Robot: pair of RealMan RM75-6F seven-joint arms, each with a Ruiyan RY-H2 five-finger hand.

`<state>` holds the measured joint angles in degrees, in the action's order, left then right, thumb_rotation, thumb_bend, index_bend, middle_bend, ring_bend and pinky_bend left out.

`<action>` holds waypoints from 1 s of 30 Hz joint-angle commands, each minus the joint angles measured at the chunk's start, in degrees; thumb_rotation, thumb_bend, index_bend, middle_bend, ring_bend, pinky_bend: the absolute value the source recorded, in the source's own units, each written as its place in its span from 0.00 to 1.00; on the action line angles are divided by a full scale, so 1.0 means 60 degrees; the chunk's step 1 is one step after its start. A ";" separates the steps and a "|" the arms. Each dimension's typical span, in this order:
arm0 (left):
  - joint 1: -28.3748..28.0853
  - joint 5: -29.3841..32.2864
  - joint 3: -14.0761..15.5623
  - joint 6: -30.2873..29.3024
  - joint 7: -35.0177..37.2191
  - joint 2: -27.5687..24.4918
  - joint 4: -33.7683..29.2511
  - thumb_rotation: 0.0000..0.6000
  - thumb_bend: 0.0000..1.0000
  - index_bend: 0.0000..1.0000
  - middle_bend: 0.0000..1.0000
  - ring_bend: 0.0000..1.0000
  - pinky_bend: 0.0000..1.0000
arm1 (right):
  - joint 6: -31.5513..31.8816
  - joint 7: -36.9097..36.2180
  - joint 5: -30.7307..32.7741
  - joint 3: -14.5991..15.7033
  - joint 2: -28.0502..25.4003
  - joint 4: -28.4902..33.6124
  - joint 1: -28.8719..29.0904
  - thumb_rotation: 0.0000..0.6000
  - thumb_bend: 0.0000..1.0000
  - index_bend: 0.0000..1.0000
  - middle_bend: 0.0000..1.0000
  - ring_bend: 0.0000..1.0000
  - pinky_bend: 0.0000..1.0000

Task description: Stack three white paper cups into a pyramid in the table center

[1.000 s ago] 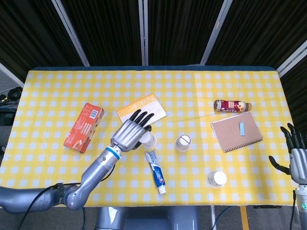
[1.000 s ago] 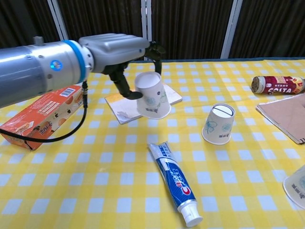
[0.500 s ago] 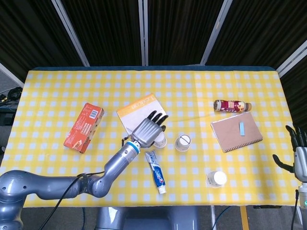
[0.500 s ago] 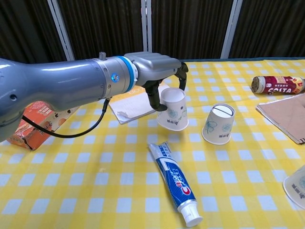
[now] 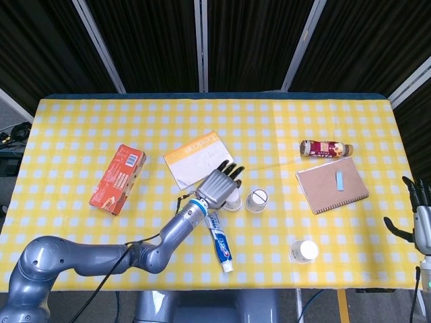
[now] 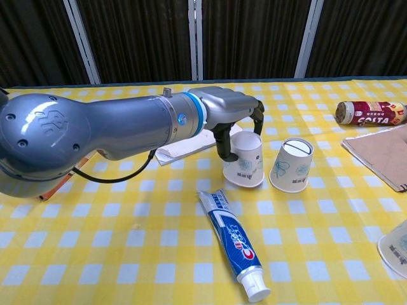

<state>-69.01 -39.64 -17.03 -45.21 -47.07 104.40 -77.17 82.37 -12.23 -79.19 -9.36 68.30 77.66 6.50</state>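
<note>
My left hand [image 5: 219, 184] [image 6: 236, 115] grips an upside-down white paper cup [image 5: 233, 202] [image 6: 245, 159] from above, at the table's middle. The cup is slightly tilted, its rim at or just above the cloth. A second upside-down cup [image 5: 256, 200] [image 6: 292, 165] stands just to its right, a small gap between them. The third cup [image 5: 304, 252] [image 6: 397, 246] stands apart near the front edge, to the right. My right hand [image 5: 419, 217] hangs off the table's right edge, fingers spread and holding nothing.
A toothpaste tube [image 5: 219, 245] [image 6: 234, 244] lies just in front of the held cup. A booklet [image 5: 194, 159] lies behind my left hand, an orange box [image 5: 118, 178] at the left. A brown notebook [image 5: 332, 185] and a lying bottle [image 5: 326, 148] [image 6: 371, 112] are at the right.
My left hand carried the cup to the right and down, from above the booklet to beside the second cup. The right hand sank a little at the table's edge.
</note>
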 commanded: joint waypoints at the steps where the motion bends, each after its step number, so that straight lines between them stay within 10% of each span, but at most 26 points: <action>1: -0.0077 -0.0123 0.0118 0.0016 0.0221 0.0030 0.0044 1.00 0.34 0.19 0.00 0.00 0.00 | -0.0002 0.0019 -0.0020 0.0011 0.0006 0.0005 0.0006 1.00 0.13 0.11 0.00 0.00 0.00; 8: -0.0036 -0.0387 0.0395 -0.0269 0.0404 -0.0144 -0.0228 1.00 0.27 0.01 0.00 0.00 0.00 | 0.0004 0.0089 -0.0028 0.0023 -0.0004 0.0061 0.0002 1.00 0.13 0.11 0.00 0.00 0.00; 18: 0.1216 -0.1644 0.1134 -0.2065 0.1042 -0.1361 -0.2240 1.00 0.27 0.00 0.00 0.00 0.00 | 0.0066 0.0189 -0.0210 0.0123 -0.0012 0.0177 -0.0006 1.00 0.13 0.11 0.00 0.00 0.00; 23: 0.3646 -0.3734 0.3012 -0.4790 0.2079 -0.3374 -0.4392 1.00 0.27 0.00 0.00 0.00 0.00 | 0.0128 0.0446 -0.0580 0.0333 0.0016 0.0371 0.0021 1.00 0.13 0.11 0.00 0.00 0.00; 30: 0.5456 -0.5737 0.4522 -0.6409 0.3073 -0.4428 -0.4375 1.00 0.27 0.00 0.00 0.00 0.00 | 0.0153 0.0730 -0.0891 0.0528 -0.0045 0.0748 0.0041 1.00 0.13 0.11 0.00 0.00 0.00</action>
<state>-41.31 -68.95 5.66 -79.39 -32.22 81.69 -102.14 83.23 -8.11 -84.26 -6.40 68.14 81.85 6.72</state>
